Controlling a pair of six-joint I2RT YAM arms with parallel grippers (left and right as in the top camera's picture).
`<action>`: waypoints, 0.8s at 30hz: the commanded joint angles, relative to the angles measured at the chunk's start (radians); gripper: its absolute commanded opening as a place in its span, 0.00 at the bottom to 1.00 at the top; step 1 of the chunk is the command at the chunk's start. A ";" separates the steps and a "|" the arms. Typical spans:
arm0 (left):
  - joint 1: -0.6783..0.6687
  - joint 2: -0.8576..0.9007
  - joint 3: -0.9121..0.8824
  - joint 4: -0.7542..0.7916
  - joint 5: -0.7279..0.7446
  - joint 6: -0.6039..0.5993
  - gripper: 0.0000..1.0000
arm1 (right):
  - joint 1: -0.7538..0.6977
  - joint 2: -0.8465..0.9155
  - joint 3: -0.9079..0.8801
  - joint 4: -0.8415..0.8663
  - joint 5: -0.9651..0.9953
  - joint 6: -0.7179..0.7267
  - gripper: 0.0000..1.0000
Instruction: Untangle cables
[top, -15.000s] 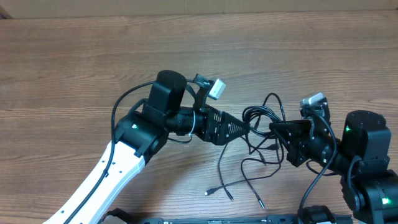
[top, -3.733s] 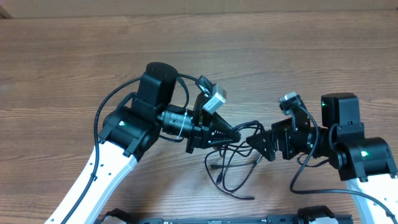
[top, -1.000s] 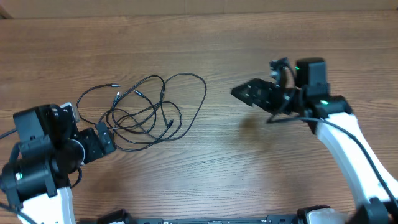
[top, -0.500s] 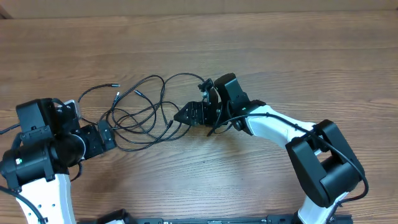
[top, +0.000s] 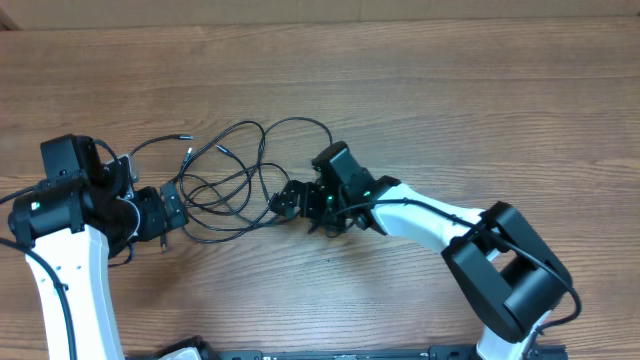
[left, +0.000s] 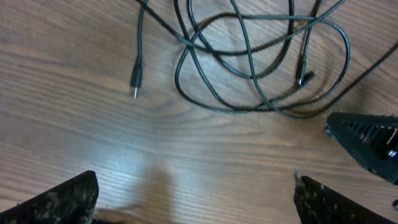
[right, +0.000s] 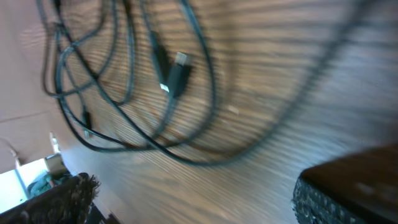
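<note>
The cables (top: 236, 184) lie as one loose tangle of thin black loops on the wood table, left of centre. My left gripper (top: 170, 208) sits open at the tangle's left edge, with nothing between its fingers. My right gripper (top: 287, 199) stands open at the tangle's right edge, also empty. The left wrist view shows the cables (left: 249, 62) ahead of the wide-apart fingertips (left: 62, 199), one loose plug end (left: 135, 84) at the left, and the right gripper's finger at the right edge. In the blurred right wrist view the cables (right: 124, 87) and a plug (right: 177, 71) lie ahead of the jaws.
The wooden table (top: 450, 110) runs on to the right and far side. Cable ends (top: 186, 136) point away at the tangle's upper left. The right arm (top: 440, 215) stretches across the table's middle from the lower right.
My right arm swung from the table's right side over to the tangle's right edge. My left arm moved down and far left to the tangle's left edge. The cables have moved to the left.
</note>
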 joint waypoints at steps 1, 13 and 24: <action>0.006 0.021 0.003 0.024 0.027 -0.031 1.00 | 0.004 0.031 0.003 0.058 0.047 0.026 1.00; -0.143 -0.201 0.071 0.060 0.353 0.490 1.00 | -0.027 0.055 0.003 0.274 0.209 -0.103 1.00; -0.148 -0.355 0.070 0.137 0.296 0.462 0.99 | -0.030 0.204 0.003 0.537 -0.153 -0.178 0.56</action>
